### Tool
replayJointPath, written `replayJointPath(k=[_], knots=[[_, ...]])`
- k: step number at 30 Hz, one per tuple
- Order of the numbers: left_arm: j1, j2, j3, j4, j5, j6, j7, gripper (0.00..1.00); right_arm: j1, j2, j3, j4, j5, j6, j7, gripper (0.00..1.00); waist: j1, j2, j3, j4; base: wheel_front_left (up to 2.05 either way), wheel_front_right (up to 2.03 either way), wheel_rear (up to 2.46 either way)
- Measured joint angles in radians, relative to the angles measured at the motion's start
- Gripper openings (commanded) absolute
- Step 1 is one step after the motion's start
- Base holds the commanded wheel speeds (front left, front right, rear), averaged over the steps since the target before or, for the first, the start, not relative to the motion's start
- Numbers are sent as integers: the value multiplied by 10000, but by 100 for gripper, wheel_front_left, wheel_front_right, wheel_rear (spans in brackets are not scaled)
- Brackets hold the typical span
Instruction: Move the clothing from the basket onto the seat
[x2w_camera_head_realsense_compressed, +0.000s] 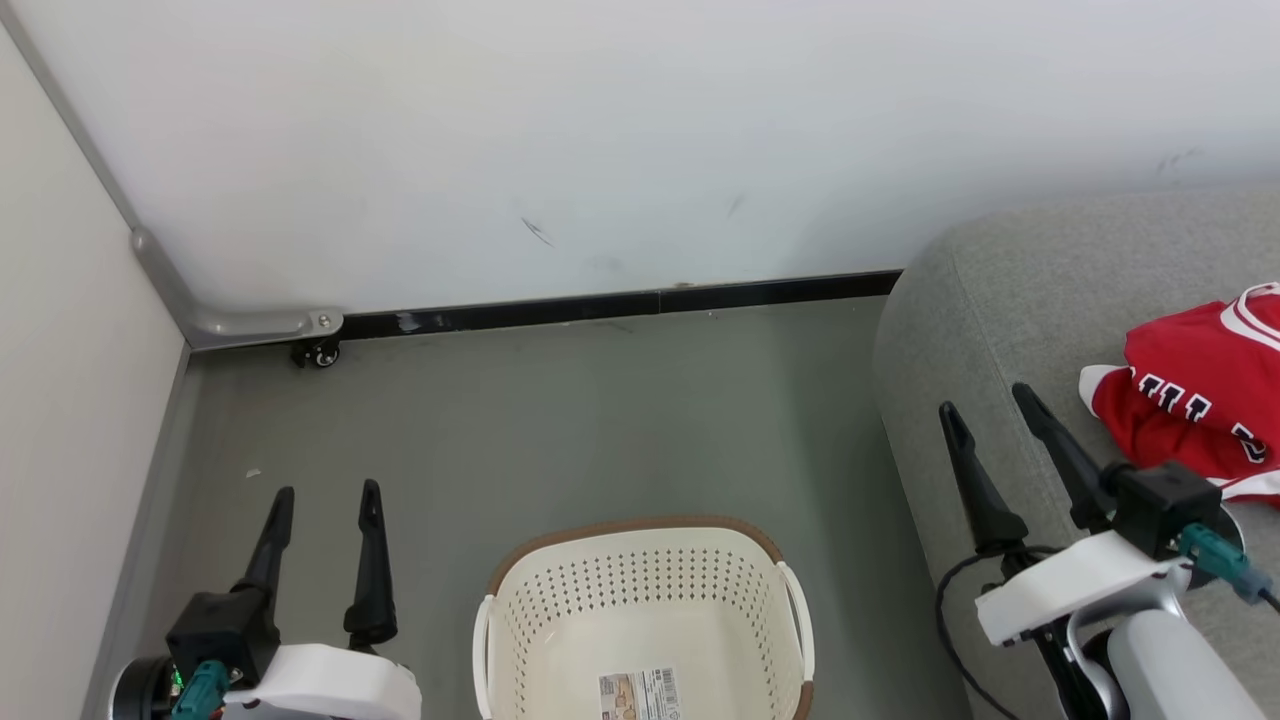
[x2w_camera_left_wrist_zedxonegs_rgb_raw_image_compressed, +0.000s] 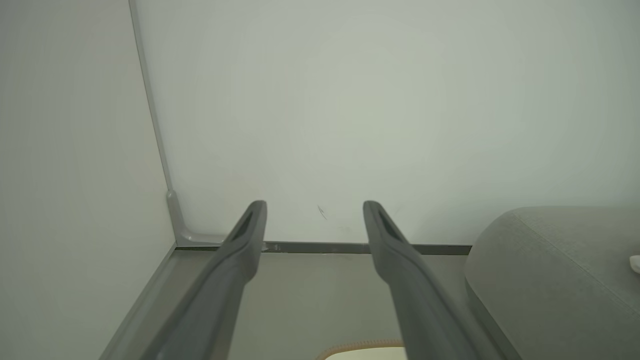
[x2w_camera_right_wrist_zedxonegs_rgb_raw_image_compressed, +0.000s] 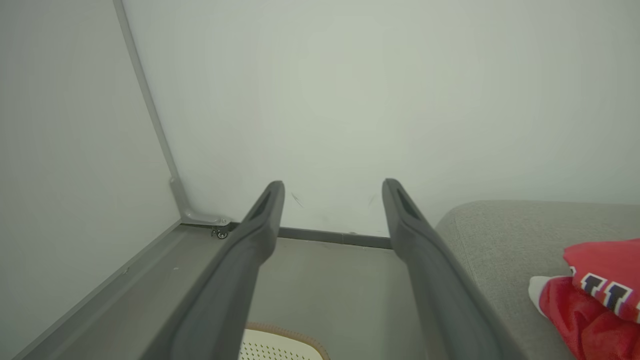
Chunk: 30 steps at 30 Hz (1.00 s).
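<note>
Grey floor (x2w_camera_head_realsense_compressed: 600, 430) runs back to a white wall (x2w_camera_head_realsense_compressed: 600, 130) with a dark baseboard (x2w_camera_head_realsense_compressed: 620, 300) along its foot, and at the left corner a grey metal bracket (x2w_camera_head_realsense_compressed: 250, 323) sits over a small black caster (x2w_camera_head_realsense_compressed: 318, 353). Near the bottom middle of the head view the basket (x2w_camera_head_realsense_compressed: 640, 526) stands on the floor, cream and perforated with a brown rim, and a paper label (x2w_camera_head_realsense_compressed: 640, 693) lies on its bottom. To the right of the basket rises the seat (x2w_camera_head_realsense_compressed: 1020, 320), a big grey upholstered block with a rounded corner that reaches back to the wall. On top of the seat, at the right edge of the head view, lies the clothing (x2w_camera_head_realsense_compressed: 1195, 400): a crumpled red heap with white trim, with dark white-edged lettering (x2w_camera_head_realsense_compressed: 1172, 397) showing on one fold (part of the heap runs out of frame). The left hand (x2w_camera_head_realsense_compressed: 328, 489) hangs over the floor to the left of the basket, its two dark fingers spread wide apart with nothing between them; its wrist view looks between them at the wall and the corner. The right hand (x2w_camera_head_realsense_compressed: 985, 398) is above the seat's left edge, just beside the clothing but with its fingers clear of it, likewise spread wide and holding nothing. A black cable (x2w_camera_head_realsense_compressed: 941, 610) loops down from its wrist.
</note>
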Motion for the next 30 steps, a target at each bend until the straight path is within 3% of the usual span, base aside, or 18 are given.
replayJointPath(k=[13, 30], knots=[[129, -90, -138, 198, 86, -98, 0, 100, 1045, 918, -591, -276, -667, 0, -71, 100, 0, 0, -335, 85, 0, 0, 0], [133, -115, -128, 228, 184, -119, 0, 100, 1557, 1273, -1018, -853, -1150, 0, 19, 100, 0, 0, -274, 15, 0, 0, 0]])
